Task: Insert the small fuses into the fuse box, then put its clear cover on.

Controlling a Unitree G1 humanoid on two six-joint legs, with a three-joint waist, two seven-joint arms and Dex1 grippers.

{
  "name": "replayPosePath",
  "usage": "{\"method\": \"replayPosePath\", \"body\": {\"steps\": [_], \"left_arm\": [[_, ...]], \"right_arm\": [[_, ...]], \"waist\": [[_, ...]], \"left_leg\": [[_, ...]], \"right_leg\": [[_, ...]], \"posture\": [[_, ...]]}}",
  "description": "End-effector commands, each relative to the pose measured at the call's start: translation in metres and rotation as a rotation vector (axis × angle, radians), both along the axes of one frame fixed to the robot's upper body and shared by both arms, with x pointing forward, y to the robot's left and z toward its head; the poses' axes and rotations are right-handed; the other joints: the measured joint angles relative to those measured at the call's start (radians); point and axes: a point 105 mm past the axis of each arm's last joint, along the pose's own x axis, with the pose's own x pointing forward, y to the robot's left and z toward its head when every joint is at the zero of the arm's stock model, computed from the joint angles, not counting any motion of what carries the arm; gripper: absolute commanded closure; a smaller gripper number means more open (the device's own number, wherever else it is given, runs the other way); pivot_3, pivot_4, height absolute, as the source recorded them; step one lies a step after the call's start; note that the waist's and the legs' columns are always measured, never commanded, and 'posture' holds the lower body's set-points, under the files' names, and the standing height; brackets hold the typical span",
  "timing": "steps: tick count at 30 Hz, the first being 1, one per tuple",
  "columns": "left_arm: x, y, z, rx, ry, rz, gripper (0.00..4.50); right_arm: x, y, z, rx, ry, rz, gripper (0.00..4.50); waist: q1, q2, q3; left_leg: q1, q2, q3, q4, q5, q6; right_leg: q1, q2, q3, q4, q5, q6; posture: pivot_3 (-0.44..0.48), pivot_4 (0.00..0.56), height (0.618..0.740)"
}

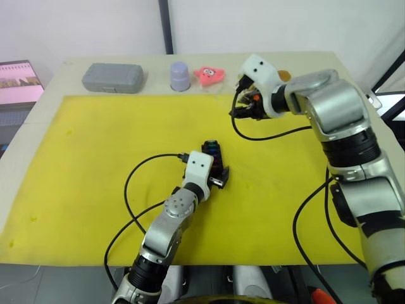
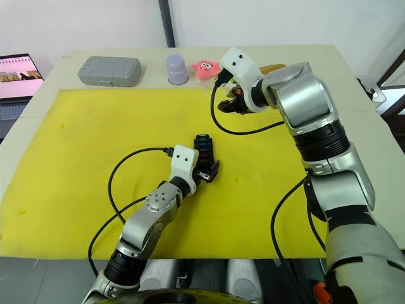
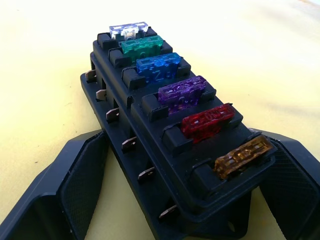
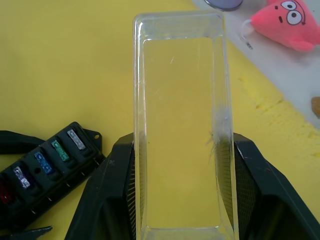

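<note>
On the yellow mat (image 1: 76, 190) near its middle, your left gripper (image 1: 215, 170) clamps the fuse box (image 3: 175, 135), one black finger pressed to each long side at the near end, so the box's long axis runs straight away from that wrist. All six small fuses (image 3: 192, 92) sit in their slots in a single row along that axis. Move right and toward the far edge: your right gripper (image 4: 182, 200) pinches the clear cover (image 4: 180, 125) by its long sides, the cover's length pointing out from the fingers. From the right wrist the box lies off to one side and skewed, so I judge you must turn the cover parallel to the box before lowering it.
</note>
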Motion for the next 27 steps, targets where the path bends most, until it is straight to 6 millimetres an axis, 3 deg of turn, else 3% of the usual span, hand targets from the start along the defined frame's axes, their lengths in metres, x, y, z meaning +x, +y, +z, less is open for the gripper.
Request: {"method": "replayPosePath", "body": {"steps": [1,3,6,8,9,17,22,24,27], "left_arm": [[0.008,0.027,-0.017,0.052,0.043,0.132,0.00],[0.009,0.031,-0.018,0.054,0.046,0.151,0.00],[0.009,0.039,-0.019,0.060,0.048,0.173,0.84],[0.008,0.043,-0.019,0.063,0.051,0.182,1.82],[0.007,0.047,-0.020,0.066,0.052,0.189,1.95],[0.002,0.067,-0.015,0.076,0.046,0.130,1.94],[-0.014,0.078,0.000,0.103,0.009,-0.197,1.94],[-0.027,0.086,0.002,0.146,0.018,-0.390,1.94],[-0.031,0.106,0.005,0.205,0.022,-0.572,1.94]], "right_arm": [[-0.003,0.003,0.016,0.021,-0.060,0.018,2.78],[-0.003,0.003,0.017,0.022,-0.062,0.018,2.78],[-0.004,0.002,0.017,0.023,-0.063,0.018,2.78],[-0.004,0.002,0.016,0.024,-0.064,0.017,2.78],[-0.004,0.002,0.016,0.024,-0.064,0.017,2.78],[-0.003,0.001,0.015,0.026,-0.066,0.013,2.78],[-0.007,0.003,0.015,0.020,-0.069,0.055,2.78],[-0.017,0.008,0.015,0.009,-0.061,0.146,2.78],[-0.037,0.011,0.013,-0.018,-0.036,0.296,2.78]], "waist": [[0.000,0.000,0.000],[-0.002,0.000,0.000],[-0.005,0.000,0.000],[-0.008,0.000,0.000],[-0.012,0.000,0.000],[-0.029,0.001,0.000],[-0.030,0.001,0.000],[-0.025,0.001,0.000],[-0.020,0.002,0.000]], "left_leg": [[0.000,0.000,0.000,0.000,0.000,0.000],[0.000,0.000,0.000,0.000,0.000,0.000],[0.000,0.000,0.000,0.000,0.000,0.001],[0.000,0.001,0.000,0.000,0.000,0.001],[0.000,0.001,0.000,0.000,0.000,0.001],[0.000,0.003,0.000,-0.002,0.000,0.000],[0.000,0.004,0.000,-0.003,0.000,0.000],[-0.001,0.004,0.000,-0.003,0.000,-0.001],[-0.001,0.004,0.000,-0.003,0.000,-0.001]], "right_leg": [[0.000,0.000,0.000,0.000,0.000,0.000],[0.000,0.000,0.000,0.000,0.000,0.000],[0.000,0.000,0.000,0.000,0.000,0.000],[0.000,0.001,0.000,0.000,0.000,0.000],[0.000,0.001,0.000,0.000,0.000,0.000],[-0.001,0.003,0.000,0.000,0.000,-0.001],[-0.002,0.003,0.000,0.000,0.000,-0.002],[-0.003,0.003,0.000,0.000,0.000,-0.002],[-0.003,0.003,0.000,-0.002,0.000,-0.002]], "posture": [[0.000,0.150,0.731],[0.000,0.150,0.731],[0.000,0.150,0.731],[0.000,0.150,0.731],[0.000,0.150,0.731],[0.000,0.150,0.731],[0.000,0.150,0.731],[0.000,0.150,0.731],[0.000,0.150,0.731]]}}
